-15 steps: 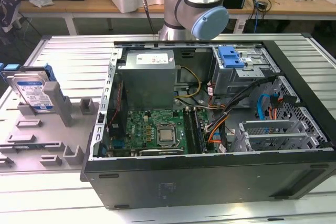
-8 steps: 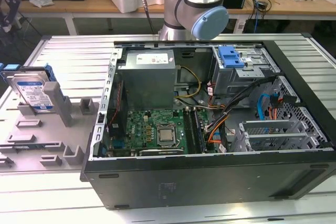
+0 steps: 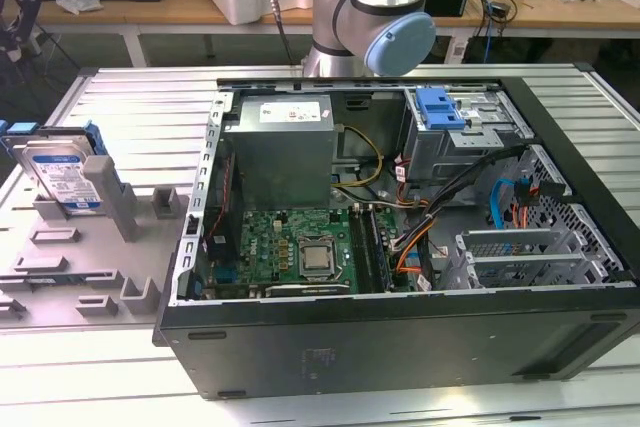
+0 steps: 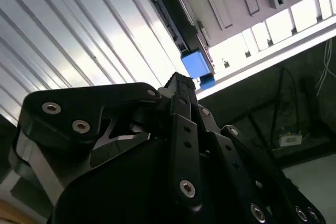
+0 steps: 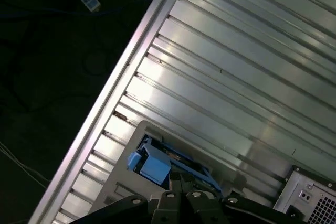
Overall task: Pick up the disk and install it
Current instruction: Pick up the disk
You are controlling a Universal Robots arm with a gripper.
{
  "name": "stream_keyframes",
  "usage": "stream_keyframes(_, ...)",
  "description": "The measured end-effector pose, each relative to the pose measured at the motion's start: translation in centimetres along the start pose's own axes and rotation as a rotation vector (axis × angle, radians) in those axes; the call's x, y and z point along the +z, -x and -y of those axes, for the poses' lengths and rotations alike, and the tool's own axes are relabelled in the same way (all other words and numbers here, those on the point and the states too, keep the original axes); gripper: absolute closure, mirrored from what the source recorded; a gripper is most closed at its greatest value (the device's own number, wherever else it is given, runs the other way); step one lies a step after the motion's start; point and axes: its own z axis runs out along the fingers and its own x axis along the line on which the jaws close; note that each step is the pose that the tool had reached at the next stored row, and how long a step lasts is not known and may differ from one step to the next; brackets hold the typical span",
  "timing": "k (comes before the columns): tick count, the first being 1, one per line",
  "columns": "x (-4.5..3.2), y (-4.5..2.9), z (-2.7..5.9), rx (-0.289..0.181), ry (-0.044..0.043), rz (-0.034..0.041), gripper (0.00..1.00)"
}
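Observation:
The disk stands on edge in a slot of a grey holder at the exterior view's left, its white-and-blue label facing the front and blue frame along its edges. My gripper hangs well above it, at that view's upper left edge, holding nothing. In the second wrist view the gripper's black linkages fill the foreground, and the disk lies beyond them, apart from them. In the first wrist view the disk's blue frame sits just past the gripper body.
An open computer case takes up the middle and the exterior view's right, with a grey power supply box, a motherboard, cables and a drive cage with a blue latch. The ribbed metal table ends near the holder.

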Motion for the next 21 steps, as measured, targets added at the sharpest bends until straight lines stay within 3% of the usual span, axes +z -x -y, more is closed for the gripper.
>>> stream_keyframes(3,0.06,-0.06,0.05,-0.076,0.0002,-0.0013,0.89)
stream_keyframes(5,0.04,-0.08,0.05,-0.097,-0.0013,-0.0031,0.89)
stream_keyframes(15,0.05,-0.10,0.03,-0.119,-0.0025,-0.0043,0.89)
stream_keyframes(16,0.05,-0.12,0.03,-0.121,-0.0026,-0.0043,0.83)
stream_keyframes(18,0.05,-0.15,0.02,-0.123,-0.0025,-0.0043,0.83)
stream_keyframes(21,0.05,-0.21,-0.02,-0.136,-0.0037,-0.0054,0.64)
